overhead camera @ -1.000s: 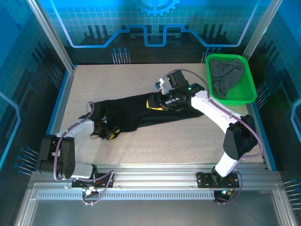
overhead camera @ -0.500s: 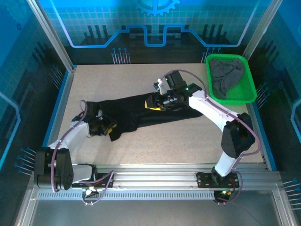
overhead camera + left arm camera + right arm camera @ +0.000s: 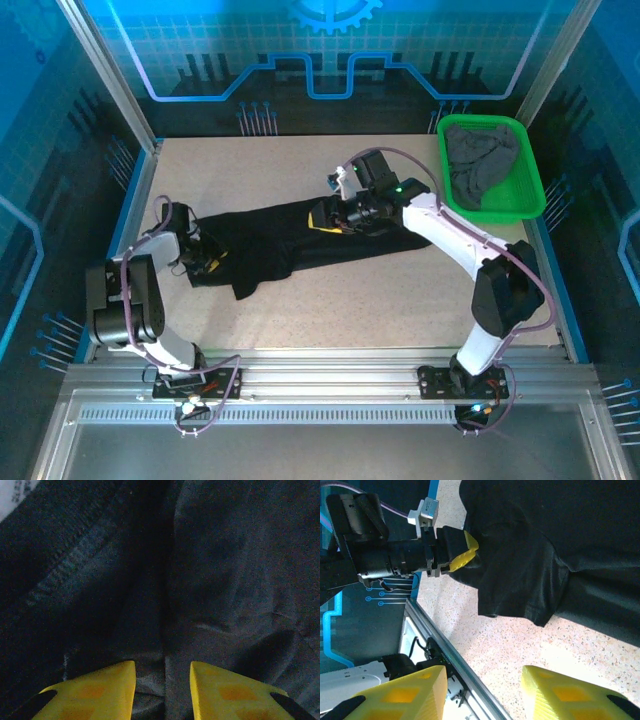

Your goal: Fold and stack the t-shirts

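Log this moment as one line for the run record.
left gripper: part open at black t-shirt edge | right gripper: open over it | grey t-shirt: in green basket | fold: not done

The left arm and right arm are built of white tubular links between black cylindrical joint housings, each trailed by a looping purple-grey cable; a small green indicator light glows on the right arm. The left gripper and right gripper carry wedge-shaped yellow fingers with orange diamond markings and black outer ends.
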You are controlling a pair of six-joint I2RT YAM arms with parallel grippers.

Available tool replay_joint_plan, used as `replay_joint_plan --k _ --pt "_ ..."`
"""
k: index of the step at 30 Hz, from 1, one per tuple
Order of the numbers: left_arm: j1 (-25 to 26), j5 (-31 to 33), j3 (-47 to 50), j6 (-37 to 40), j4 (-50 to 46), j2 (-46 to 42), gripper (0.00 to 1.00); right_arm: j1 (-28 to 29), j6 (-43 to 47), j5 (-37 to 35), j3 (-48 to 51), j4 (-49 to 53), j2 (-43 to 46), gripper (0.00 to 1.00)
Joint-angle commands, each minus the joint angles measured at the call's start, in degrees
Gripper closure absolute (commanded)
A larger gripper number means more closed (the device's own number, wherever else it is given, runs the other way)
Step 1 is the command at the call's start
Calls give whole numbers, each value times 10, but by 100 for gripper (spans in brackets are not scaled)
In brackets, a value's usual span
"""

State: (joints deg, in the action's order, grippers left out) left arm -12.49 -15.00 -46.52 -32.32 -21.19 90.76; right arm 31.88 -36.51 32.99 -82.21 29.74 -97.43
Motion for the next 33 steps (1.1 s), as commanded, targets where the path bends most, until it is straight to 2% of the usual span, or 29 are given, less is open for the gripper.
replay_joint_plan --k 1,7,12,24,33 --pt "-4 -26 2 21 39 6 65 7 -7 -4 9 -3 21 56" --pt "2 -25 14 2 34 -56 67 7 -8 -5 7 -2 18 56" --pt "5 0 14 -11 4 -102 67 7 -12 -4 4 -6 12 56" --pt "5 -9 6 -21 75 -1 67 8 -5 3 -14 7 -1 56" --pt "5 4 42 -17 70 -5 68 7 -3 2 -4 8 2 56"
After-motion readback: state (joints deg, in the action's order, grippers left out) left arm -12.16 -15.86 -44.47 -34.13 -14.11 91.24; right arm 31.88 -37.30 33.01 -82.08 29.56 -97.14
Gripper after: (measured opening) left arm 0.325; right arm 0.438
